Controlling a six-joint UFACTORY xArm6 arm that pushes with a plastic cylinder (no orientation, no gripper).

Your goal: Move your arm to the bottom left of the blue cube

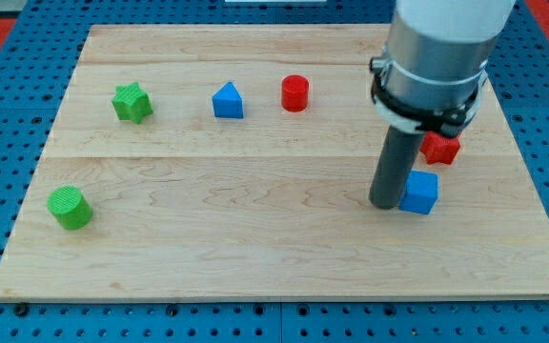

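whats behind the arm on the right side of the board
A red block shows partly behind the arm, toward the view's top from the blue cube. Its shape and left part are covered. My tip sits at the cube's left side.

Pale wooden board carries a green star, green cylinder, red cylinder, blue cube.

Even, bright light is falling from overhead, leaving the wooden board pale and washed toward the view's top edge. Shadows are staying short and soft: a faint smudge is sitting beneath the green cylinder, and a darker patch is pooling where the rod's tip is meeting the wood beside the blue cube. The arm's grey housing is catching a smooth sheen and looking slightly soft, while the blocks are holding sharp edges.
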